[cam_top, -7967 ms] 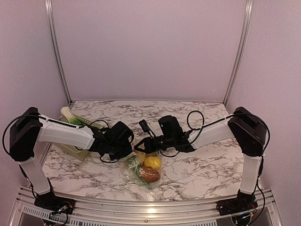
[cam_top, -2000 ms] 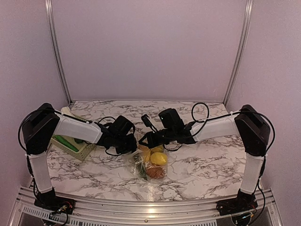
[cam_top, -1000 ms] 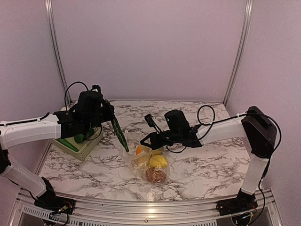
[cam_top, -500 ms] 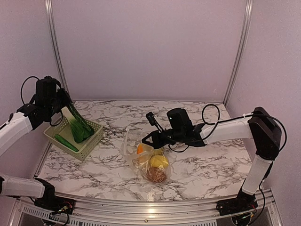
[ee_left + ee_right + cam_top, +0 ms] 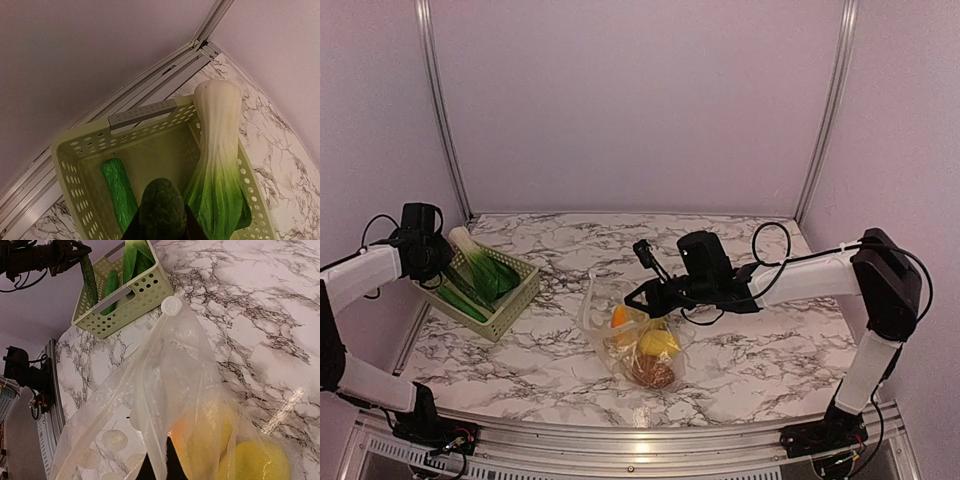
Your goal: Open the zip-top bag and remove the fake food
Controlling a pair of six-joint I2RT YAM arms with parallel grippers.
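Observation:
The zip-top bag point(image 5: 632, 340) lies open at mid-table, clear with white dots. It holds fake food: a yellow lemon point(image 5: 658, 343), a brown lump point(image 5: 652, 372) and an orange carrot point(image 5: 619, 316). My right gripper point(image 5: 645, 296) is shut on the bag's upper edge and holds it up; in the right wrist view the bag point(image 5: 165, 380) rises from the gripper point(image 5: 162, 471). My left gripper point(image 5: 442, 268) is over the basket, shut on a dark green vegetable point(image 5: 161, 207) that points down into it.
The pale green basket point(image 5: 512, 303) stands at the left edge, near the wall rail. In the left wrist view the basket point(image 5: 142, 112) holds a white-and-green bok choy point(image 5: 217, 150) and a bright green cucumber point(image 5: 117, 192).
My left arm pulled the dark green vegetable out of the bag, swung it left and is lowering it into the basket. The right gripper has kept its hold on the bag.

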